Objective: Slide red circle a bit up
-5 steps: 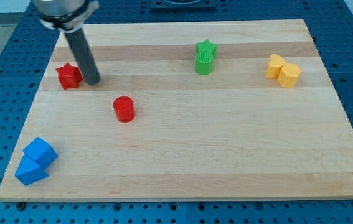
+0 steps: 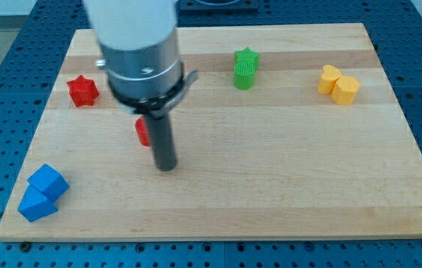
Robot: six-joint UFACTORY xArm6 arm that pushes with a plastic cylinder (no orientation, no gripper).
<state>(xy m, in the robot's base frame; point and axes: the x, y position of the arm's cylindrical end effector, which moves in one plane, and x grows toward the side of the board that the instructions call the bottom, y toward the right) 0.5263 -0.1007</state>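
Note:
The red circle (image 2: 142, 132) is a small red cylinder on the wooden board (image 2: 270, 164), left of centre, mostly hidden behind my rod. My tip (image 2: 166, 167) rests on the board just below and to the right of the red circle, close to it; contact cannot be made out. The arm's grey and white body covers the board above the circle.
A red star (image 2: 82, 90) lies at the upper left. A green star and a green cylinder (image 2: 245, 68) sit together at top centre. Two yellow blocks (image 2: 338, 84) sit at the upper right. Two blue blocks (image 2: 42, 193) sit at the lower left corner.
My tip has moved from beside the red star down and to the right, to a spot just below-right of the red circle. The blocks have not moved.

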